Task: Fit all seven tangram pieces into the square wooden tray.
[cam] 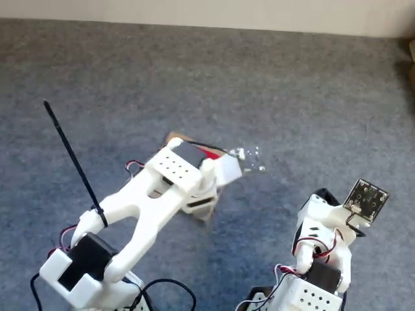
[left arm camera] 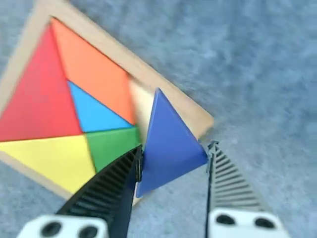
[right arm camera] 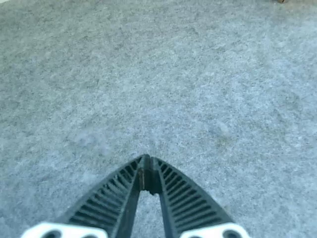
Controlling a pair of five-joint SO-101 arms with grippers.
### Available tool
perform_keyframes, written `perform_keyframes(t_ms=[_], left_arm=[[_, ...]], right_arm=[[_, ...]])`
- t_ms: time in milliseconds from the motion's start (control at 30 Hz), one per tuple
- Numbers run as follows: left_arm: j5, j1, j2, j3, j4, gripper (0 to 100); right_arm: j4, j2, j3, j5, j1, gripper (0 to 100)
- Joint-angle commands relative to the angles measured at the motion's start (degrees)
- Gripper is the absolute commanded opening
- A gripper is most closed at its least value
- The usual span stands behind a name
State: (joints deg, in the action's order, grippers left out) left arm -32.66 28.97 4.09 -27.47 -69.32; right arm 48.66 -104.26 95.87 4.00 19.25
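Clamped in left gripper (left arm camera: 175,148): dark blue triangle (left arm camera: 168,141), pinched on two opposite edges by the black ribbed fingers (left arm camera: 111,186), held tilted above the tray (left arm camera: 185,104) with one tip over a bare wood gap (left arm camera: 142,101) and the body overhanging the rim. Seen in tray: square, pale wood frame, turned diamond-wise to the arms. Packed flat inside: big red triangle (left arm camera: 34,99) touching orange parallelogram along part of one edge; small light blue triangle (left arm camera: 94,111) wedged against orange and red; green piece (left arm camera: 111,146) touching light blue, partly hidden behind a finger, exact shape hard to tell; yellow piece (left arm camera: 54,158) beside green, touching red. Gap lying just beside orange, against the rim. From the high view: tray (cam: 176,138) mid-table, mostly covered by the left arm (cam: 142,201) stretched out from near left. Right arm (cam: 321,240) folded at near right, well apart from tray. Right gripper (right arm camera: 147,173) pressed together, tips touching, nothing between them, over plain grey mat (right arm camera: 198,74).
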Motion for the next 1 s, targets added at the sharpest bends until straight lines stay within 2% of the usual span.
perform_keyframes(t_ms=[0,67,167,433,533,767,967], left_arm=[[0.53,-1.98,0.22,-0.31,2.81,16],[1.05,-2.07,0.22,-0.40,2.73,22],[6.95,-2.15,0.57,0.13,2.90,28],[6.95,-2.33,0.92,0.13,2.81,28],[6.68,-3.65,0.92,0.22,3.08,23],[6.51,-6.64,0.22,-0.31,3.43,23],[6.51,-7.25,0.22,-5.67,12.13,23]], right_arm=[[-1.36,-0.92,7.16,-0.70,0.57,0.9],[-1.36,-0.92,7.16,-0.70,0.57,0.9],[-1.36,-0.92,7.16,-0.70,0.57,0.9],[-1.36,-0.92,7.16,-0.70,0.57,0.9],[-1.36,-0.92,7.16,-0.70,0.57,0.9],[-1.36,-0.92,7.16,-0.70,0.57,0.9],[-1.36,-0.92,7.16,-0.70,0.57,0.9]])
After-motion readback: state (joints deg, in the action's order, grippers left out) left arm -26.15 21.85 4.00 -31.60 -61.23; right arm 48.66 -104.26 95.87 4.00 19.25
